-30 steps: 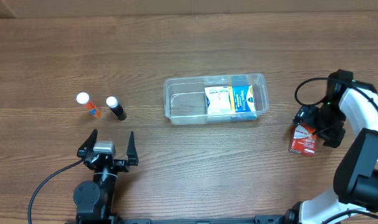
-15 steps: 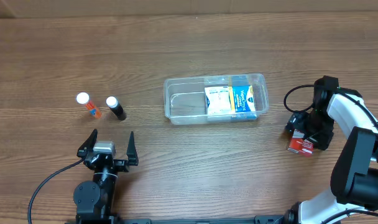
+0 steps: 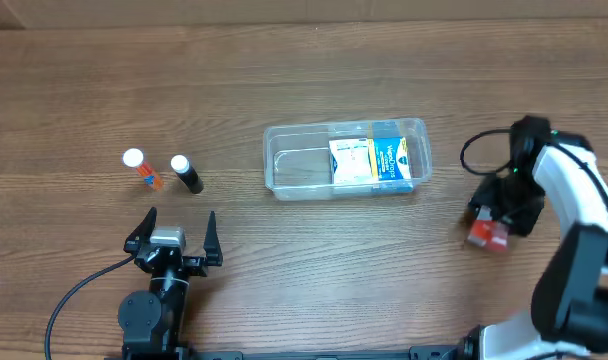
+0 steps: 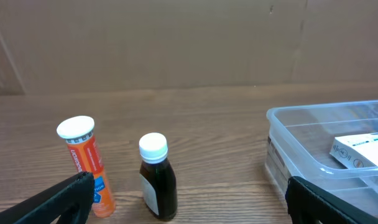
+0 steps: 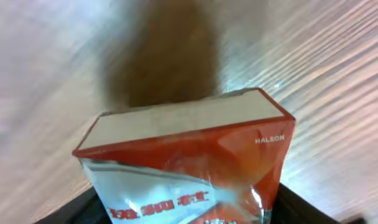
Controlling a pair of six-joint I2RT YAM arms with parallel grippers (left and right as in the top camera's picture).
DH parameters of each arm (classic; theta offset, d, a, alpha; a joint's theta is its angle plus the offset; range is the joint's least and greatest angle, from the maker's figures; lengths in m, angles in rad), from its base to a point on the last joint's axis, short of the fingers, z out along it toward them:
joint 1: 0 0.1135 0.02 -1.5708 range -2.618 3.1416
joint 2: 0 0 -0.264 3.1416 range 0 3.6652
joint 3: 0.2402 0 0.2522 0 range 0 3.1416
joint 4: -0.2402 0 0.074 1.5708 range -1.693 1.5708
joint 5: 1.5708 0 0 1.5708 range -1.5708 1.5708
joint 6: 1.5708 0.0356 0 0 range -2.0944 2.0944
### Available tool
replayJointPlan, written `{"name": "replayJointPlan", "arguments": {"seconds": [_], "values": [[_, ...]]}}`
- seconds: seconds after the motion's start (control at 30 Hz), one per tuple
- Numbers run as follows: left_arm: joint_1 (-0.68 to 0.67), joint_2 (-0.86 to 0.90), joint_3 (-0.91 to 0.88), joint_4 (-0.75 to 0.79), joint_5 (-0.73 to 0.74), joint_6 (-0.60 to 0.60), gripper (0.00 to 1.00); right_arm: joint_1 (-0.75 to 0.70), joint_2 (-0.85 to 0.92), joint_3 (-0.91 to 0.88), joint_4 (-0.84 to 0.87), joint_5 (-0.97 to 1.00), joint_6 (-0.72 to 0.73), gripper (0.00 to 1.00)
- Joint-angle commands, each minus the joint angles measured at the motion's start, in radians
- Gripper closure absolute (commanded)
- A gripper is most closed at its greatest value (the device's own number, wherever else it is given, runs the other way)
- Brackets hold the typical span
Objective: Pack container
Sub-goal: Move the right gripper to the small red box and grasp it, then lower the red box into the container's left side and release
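The clear plastic container (image 3: pixel 302 166) lies at the table's middle with a white box (image 3: pixel 351 160) and a blue box (image 3: pixel 395 158) in its right half; its left end shows in the left wrist view (image 4: pixel 313 134). My right gripper (image 3: pixel 496 222) is shut on a red and white box (image 3: pixel 487 236), right of the container and lifted off the table; the box fills the lower middle of the right wrist view (image 5: pixel 195 162). My left gripper (image 3: pixel 174 245) is open and empty near the front left.
An orange tube with a white cap (image 3: pixel 141 167) and a dark bottle with a white cap (image 3: pixel 186 173) stand left of the container, just ahead of my left gripper; both show in the left wrist view, the tube (image 4: pixel 83 165) left of the bottle (image 4: pixel 158 180).
My right gripper closed on the red box and has lifted it; the box is blurred from motion. The left arm has not moved.
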Motion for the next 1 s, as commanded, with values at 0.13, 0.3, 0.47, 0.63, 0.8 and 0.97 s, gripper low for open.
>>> {"name": "replayJointPlan", "arguments": {"seconds": [0.13, 0.3, 0.47, 0.63, 0.8, 0.97], "values": [[0.005, -0.004, -0.003, -0.002, 0.007, 0.019, 0.00, 0.177, -0.262, 0.222, -0.069, -0.025, 0.004, 0.32], [0.005, -0.004, -0.003, -0.002, 0.007, 0.019, 0.00, 0.364, -0.325, 0.236, 0.018, -0.110, 0.006, 0.32], [0.005, -0.004, -0.003, -0.002, 0.007, 0.019, 0.00, 0.578, -0.290, 0.235, 0.154, -0.108, 0.028, 0.32], [0.005, -0.004, -0.003, -0.002, 0.007, 0.019, 0.00, 0.728, -0.190, 0.235, 0.336, -0.099, 0.027, 0.31], [0.005, -0.004, -0.003, -0.003, 0.007, 0.019, 0.00, 0.803, -0.062, 0.235, 0.460, -0.100, 0.028, 0.31], [0.005, -0.004, -0.003, -0.002, 0.007, 0.019, 0.00, 0.851, 0.064, 0.235, 0.535, -0.103, 0.048, 0.31]]}}
